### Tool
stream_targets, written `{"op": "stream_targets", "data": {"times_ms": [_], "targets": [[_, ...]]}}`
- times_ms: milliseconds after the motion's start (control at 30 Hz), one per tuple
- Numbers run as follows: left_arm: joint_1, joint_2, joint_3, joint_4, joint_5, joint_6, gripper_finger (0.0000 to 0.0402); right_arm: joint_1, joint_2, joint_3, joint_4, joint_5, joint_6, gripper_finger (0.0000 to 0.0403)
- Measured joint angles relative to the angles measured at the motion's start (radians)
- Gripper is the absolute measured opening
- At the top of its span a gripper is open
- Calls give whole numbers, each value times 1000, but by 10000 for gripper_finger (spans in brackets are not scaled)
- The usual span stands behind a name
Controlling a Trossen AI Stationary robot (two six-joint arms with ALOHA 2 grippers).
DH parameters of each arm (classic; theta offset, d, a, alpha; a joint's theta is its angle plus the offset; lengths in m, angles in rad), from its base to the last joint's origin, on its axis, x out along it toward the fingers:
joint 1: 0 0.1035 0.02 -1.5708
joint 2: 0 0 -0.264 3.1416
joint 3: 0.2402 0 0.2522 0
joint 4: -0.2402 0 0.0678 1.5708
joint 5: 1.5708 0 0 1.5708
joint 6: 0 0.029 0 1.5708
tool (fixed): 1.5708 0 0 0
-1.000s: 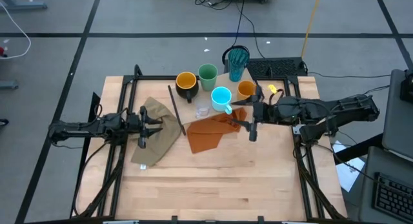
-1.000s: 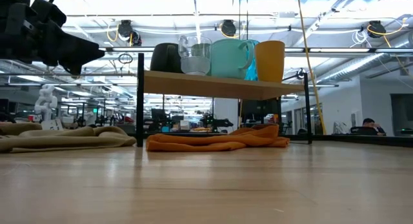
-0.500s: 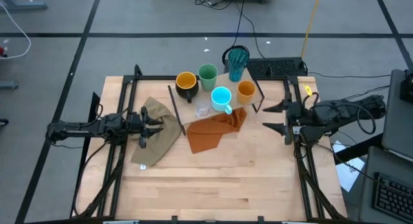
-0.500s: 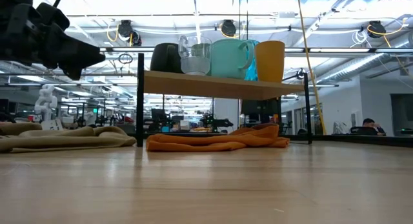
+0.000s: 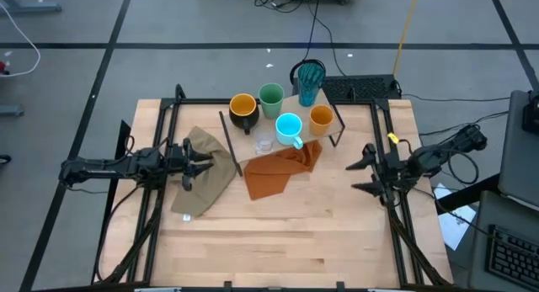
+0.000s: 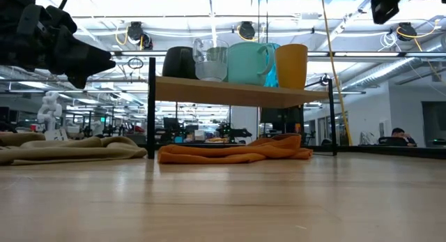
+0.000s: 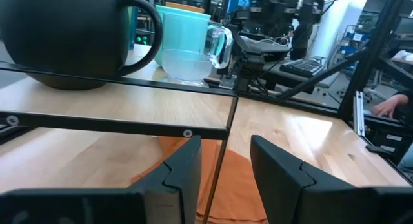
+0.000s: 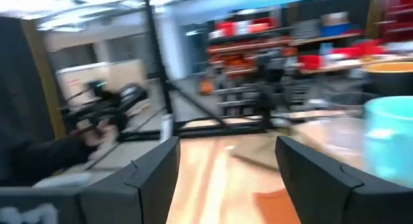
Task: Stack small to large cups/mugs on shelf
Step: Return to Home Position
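Note:
The shelf (image 5: 255,129) stands at the table's far middle and bears several cups: a black mug with orange inside (image 5: 242,107), a green cup (image 5: 270,97), a teal tumbler (image 5: 310,78), an orange cup (image 5: 321,117), a blue handled mug (image 5: 289,128) and a small clear glass (image 5: 264,145). All rest upright on their bases. My left gripper (image 5: 192,162) hovers open at the shelf's left, pointing level at it, fingers apart (image 7: 226,175) with nothing between. My right gripper (image 5: 360,176) is open and empty (image 8: 226,179), to the right of the shelf.
A khaki cloth (image 5: 207,171) lies under my left gripper. An orange cloth (image 5: 280,168) lies partly under the shelf's near side. Black frame rails (image 5: 394,233) run along both sides of the table. Bare wood (image 5: 286,233) fills the near half.
My right gripper has drawn back from the shelf's right end toward the table's right edge, sinking and rolling as it went, still open and empty. The cups have not moved.

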Motion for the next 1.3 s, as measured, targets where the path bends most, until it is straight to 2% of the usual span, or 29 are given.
{"op": "stream_targets", "data": {"times_ms": [200, 400, 600, 833, 967, 1100, 1300], "targets": [[0, 0, 0, 3, -22, -19, 134, 64, 25, -19, 31, -185, -37, 247], [0, 0, 0, 7, -47, -44, 134, 127, 29, -187, 339, -322, -93, 247], [0, 0, 0, 9, -55, -58, 133, 155, 28, -287, 500, -462, 36, 247], [0, 0, 0, 12, -77, -82, 134, 173, 29, -299, 490, -542, 83, 247], [0, 0, 0, 12, -78, -101, 134, 191, 29, -354, 523, -545, 70, 247], [0, 0, 0, 13, -83, -108, 134, 196, 26, -403, 594, -545, 127, 247], [0, 0, 0, 25, -100, -107, 134, 215, 28, -403, 495, -544, 149, 247]]}}
